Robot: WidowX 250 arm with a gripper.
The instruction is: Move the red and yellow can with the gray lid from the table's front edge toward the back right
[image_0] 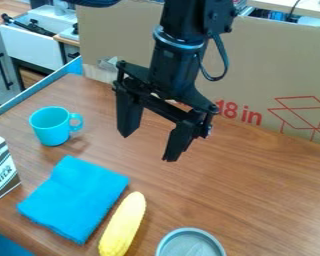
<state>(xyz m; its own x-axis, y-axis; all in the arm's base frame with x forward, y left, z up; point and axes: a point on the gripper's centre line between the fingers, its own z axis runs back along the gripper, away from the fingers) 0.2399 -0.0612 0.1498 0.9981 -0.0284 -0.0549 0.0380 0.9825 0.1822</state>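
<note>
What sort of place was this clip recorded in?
Probably a robotics lab or workshop: a black robot arm hangs over a wooden table, walled behind by a big cardboard box. The cup, milk carton and corn suggest a mock kitchen setup.

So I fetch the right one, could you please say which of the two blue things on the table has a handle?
The cup, standing upright; its handle sticks out at the side, while the cloth lies folded flat.
</note>
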